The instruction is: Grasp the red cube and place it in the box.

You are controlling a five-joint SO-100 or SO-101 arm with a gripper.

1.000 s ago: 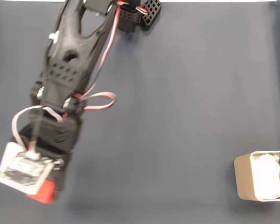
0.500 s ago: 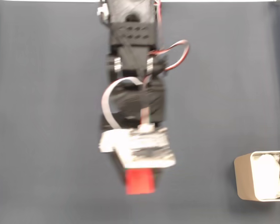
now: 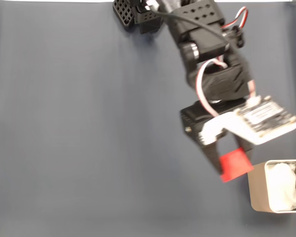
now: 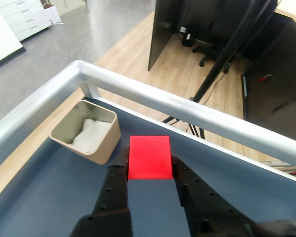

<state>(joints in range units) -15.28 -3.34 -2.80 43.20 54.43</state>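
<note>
My gripper (image 3: 232,165) clamps red cube (image 3: 236,165) — just left of box (image 3: 256,192), white padding (image 3: 284,192) inside — over dark blue table (image 3: 89,148).

The red cube (image 4: 149,157) is showing smooth, matt faces like plain plastic. The end effector (image 4: 149,170) is looking like matt black plastic with a slightly grainy skin. The box (image 4: 87,131) is wearing a smooth beige shell, with soft white padding (image 4: 91,134) lying at its 9 o'clock side. The desk (image 3: 89,148) is carrying a matt blue-grey covering; its rail (image 4: 187,108) is gleaming like brushed metal
</note>
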